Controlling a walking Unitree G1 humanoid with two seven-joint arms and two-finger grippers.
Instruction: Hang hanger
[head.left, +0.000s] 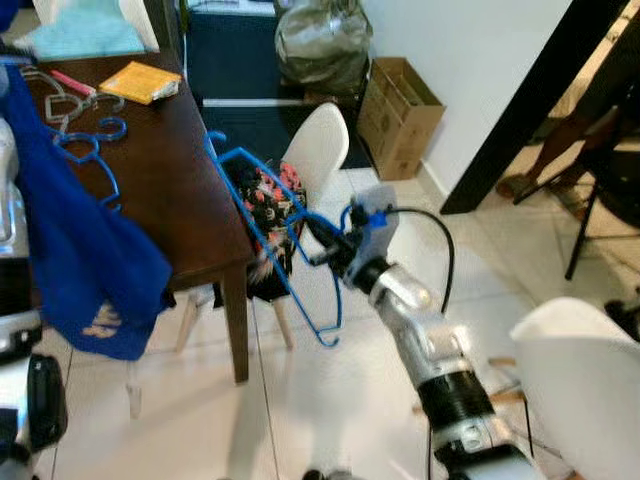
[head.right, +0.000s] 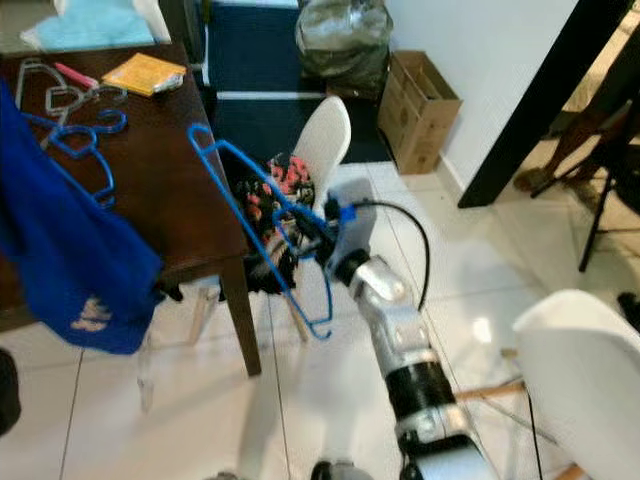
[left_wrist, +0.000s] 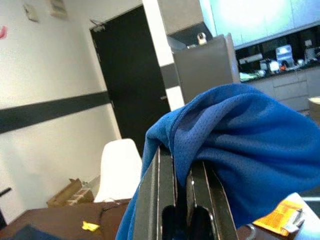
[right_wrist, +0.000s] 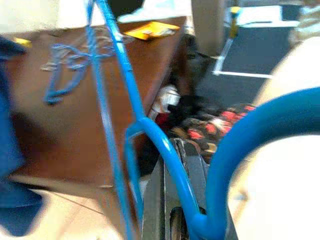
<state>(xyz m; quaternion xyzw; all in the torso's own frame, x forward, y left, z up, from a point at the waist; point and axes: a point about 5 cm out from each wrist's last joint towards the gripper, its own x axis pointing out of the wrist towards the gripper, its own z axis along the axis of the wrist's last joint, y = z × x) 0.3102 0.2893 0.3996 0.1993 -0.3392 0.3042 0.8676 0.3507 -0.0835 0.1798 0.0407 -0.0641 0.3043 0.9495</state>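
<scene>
Two blue hangers: one (head.left: 275, 235) held mid-frame, one (head.left: 92, 150) lying on the table (head.left: 180, 190) at left. At least one pale wire hanger (head.left: 55, 100) lies by it at upper left; the exact number cannot be told. One blue garment (head.left: 75, 250) at far left. One yellow packet (head.left: 140, 82) near the top. One cardboard box (head.left: 398, 115) upper right of centre. Three white chairs: one (head.left: 318, 150) at centre, one (head.left: 575, 380) at lower right, one at upper left. One grey bag (head.left: 322, 42) at top.

Cardboard box (head.left: 398, 115), perhaps a yellow packet (head.left: 140, 81)
</scene>
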